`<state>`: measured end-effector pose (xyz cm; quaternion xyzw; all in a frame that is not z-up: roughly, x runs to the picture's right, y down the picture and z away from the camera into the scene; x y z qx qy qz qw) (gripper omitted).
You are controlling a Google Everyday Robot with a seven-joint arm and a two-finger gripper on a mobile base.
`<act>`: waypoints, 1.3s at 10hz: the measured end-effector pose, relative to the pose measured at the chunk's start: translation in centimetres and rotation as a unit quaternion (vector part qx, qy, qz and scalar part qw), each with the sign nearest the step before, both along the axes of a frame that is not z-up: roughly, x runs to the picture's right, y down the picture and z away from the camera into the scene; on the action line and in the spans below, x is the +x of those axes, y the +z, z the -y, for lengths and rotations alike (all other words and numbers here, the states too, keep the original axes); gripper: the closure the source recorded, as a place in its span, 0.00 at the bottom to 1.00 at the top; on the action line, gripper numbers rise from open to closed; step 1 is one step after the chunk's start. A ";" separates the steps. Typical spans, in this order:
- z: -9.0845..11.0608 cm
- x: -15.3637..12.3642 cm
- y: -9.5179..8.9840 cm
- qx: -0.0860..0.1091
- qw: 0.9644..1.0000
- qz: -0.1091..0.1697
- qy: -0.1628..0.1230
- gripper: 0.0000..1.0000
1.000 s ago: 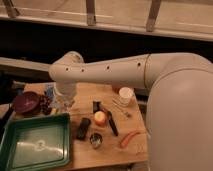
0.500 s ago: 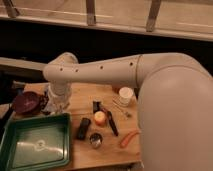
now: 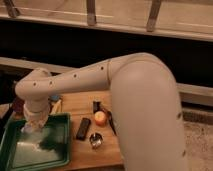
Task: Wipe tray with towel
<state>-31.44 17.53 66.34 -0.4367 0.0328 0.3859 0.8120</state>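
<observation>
Green plastic fills the near left of the view: the tray (image 3: 67, 145) lies on the left end of the wooden counter (image 3: 102, 152), and the gripper (image 3: 31, 124) now hangs over its far left corner. A moment ago the wrist stood higher and farther back, by the counter's far left edge, and the tray's floor was bare; since then the arm has swung down and toward the near side, so that the wrist covers that corner. The gripper is pressed together on a pale, soft lump that looks to be the towel (image 3: 28, 129), though whether it is in contact with the tray's glossy floor is hard to make out. That leaves it unclear whether wiping has started yet. To the right of the tray, a black block (image 3: 83, 128), an orange ball (image 3: 101, 118) and a small metal cup (image 3: 96, 140) sit apart from it.
</observation>
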 end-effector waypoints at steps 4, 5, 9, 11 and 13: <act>-0.8 -0.4 -0.2 -0.010 1.000 0.007 -0.008 1.00; -0.8 -0.5 -0.2 -0.010 1.000 0.007 -0.008 1.00; -3.6 -0.8 0.5 -0.049 0.999 -0.010 -0.014 1.00; -8.1 -0.2 1.8 -0.090 0.995 -0.033 -0.002 1.00; -11.4 1.7 2.4 -0.121 0.991 -0.064 0.008 1.00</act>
